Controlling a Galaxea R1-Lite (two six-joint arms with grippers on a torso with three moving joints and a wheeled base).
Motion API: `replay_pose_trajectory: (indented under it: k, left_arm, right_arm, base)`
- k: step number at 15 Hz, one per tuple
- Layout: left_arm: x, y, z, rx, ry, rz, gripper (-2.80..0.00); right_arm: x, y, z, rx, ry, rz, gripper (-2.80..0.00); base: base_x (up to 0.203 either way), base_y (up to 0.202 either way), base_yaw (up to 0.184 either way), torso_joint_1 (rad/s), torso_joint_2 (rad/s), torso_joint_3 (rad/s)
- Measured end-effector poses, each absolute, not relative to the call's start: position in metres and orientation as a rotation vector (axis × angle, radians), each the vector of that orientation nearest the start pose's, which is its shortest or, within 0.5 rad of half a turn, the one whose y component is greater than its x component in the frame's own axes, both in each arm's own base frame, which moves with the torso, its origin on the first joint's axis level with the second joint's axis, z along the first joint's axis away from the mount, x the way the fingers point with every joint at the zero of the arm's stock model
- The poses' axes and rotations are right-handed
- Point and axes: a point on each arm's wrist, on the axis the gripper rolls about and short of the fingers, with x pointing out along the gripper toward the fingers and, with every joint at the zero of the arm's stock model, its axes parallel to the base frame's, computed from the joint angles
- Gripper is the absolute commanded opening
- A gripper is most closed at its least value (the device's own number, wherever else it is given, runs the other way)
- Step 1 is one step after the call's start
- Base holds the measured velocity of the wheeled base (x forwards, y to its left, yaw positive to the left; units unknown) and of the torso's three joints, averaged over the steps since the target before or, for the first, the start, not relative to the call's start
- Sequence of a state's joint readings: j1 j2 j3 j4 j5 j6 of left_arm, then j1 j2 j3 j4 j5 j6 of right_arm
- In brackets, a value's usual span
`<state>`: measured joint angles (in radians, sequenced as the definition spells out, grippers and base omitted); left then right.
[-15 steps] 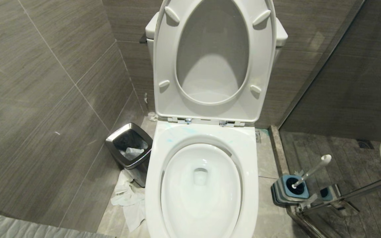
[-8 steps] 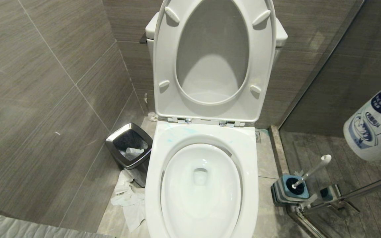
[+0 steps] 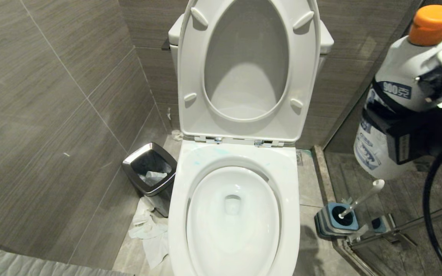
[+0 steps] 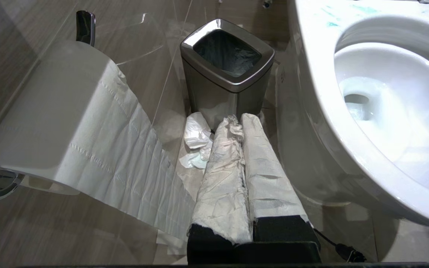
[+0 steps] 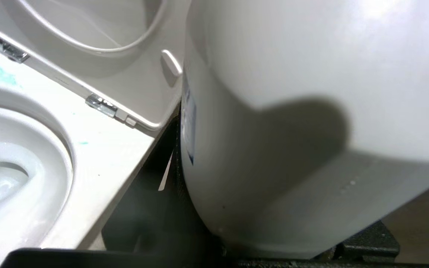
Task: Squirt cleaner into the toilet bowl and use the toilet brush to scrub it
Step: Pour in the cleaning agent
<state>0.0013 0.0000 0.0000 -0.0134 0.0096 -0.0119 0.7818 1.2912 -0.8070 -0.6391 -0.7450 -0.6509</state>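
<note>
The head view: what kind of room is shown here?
A bathroom, most likely. A white toilet bowl stands with seat and lid raised against grey tiled walls, a small steel-rimmed waste bin beside it, a toilet brush in its holder on the other side, and a glass shower partition behind that.

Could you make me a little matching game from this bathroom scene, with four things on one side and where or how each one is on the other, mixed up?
Things:
1. cleaner bottle
2. toilet brush
3. waste bin
4. toilet seat

Places or states:
A. raised upright against the tank
B. on the floor left of the toilet bowl, crumpled paper beside it
C. held in the air by the right gripper, orange cap up
D. standing in its blue-grey holder on the floor, right of the bowl

Pairs: 1-C, 2-D, 3-B, 4-A
</note>
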Motion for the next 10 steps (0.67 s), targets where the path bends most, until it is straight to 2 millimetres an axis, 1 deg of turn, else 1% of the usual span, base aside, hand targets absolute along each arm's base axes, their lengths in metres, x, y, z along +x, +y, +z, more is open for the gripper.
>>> replay_pose_trajectory:
  k: [2, 5, 8, 10]
  left_arm:
    - [-0.023, 0.000, 0.077, -0.012, -0.013, 0.010, -2.80]
    - [-0.023, 0.000, 0.077, -0.012, -0.013, 0.011, -2.80]
    - [-0.023, 0.000, 0.077, -0.011, -0.013, 0.011, -2.80]
    - [-0.023, 0.000, 0.077, -0.011, -0.013, 0.010, -2.80]
  right_arm:
    - [0.159, 0.158, 0.286, -0.600, -0.084, -0.016, -2.80]
    - [0.173, 0.186, 0.274, -0.676, -0.029, -0.045, -2.80]
    - [0.186, 0.204, 0.263, -0.760, 0.010, -0.070, -2.80]
    - [0.191, 0.209, 0.257, -0.832, 0.031, -0.080, -2.80]
  base:
    - [0.000, 0.000, 0.000, 0.000, 0.00, 0.000]
    - [0.000, 0.000, 0.000, 0.000, 0.00, 0.000]
    - [0.000, 0.000, 0.000, 0.000, 0.00, 0.000]
    - [0.000, 0.000, 0.000, 0.000, 0.00, 0.000]
